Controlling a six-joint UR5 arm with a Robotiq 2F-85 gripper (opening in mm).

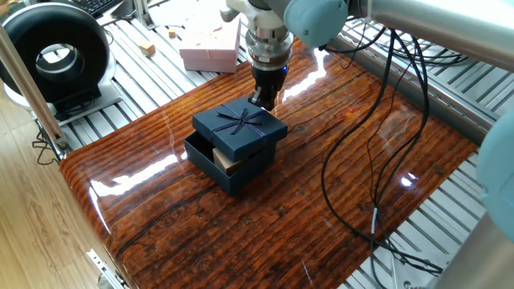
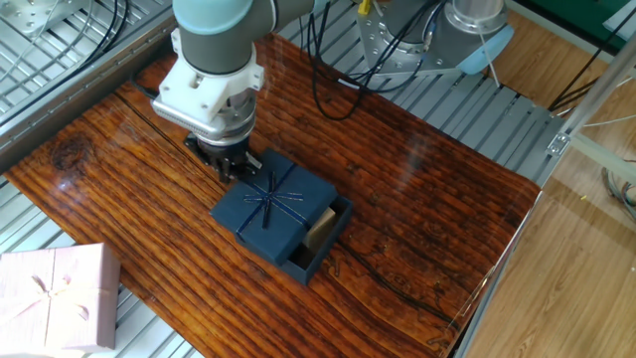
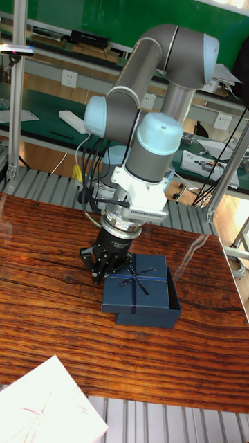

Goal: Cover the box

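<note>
Arm bent down over the box, lid askew

The gripper (image 2: 232, 164) points straight down, touching or nearly touching the lid (image 2: 273, 203); whether its fingers are parted is unclear. Just beside it, the box (image 2: 320, 244) sits half uncovered under the shifted lid

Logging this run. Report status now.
End effector beside lid, holding nothing; open or shut unclear. Lid sits askew on box, one side uncovered. Nothing blocking; pink box well clear.

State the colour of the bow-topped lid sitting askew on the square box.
Dark navy blue, matching the square cardboard box beneath; the lid shows best in the other fixed view.
</note>
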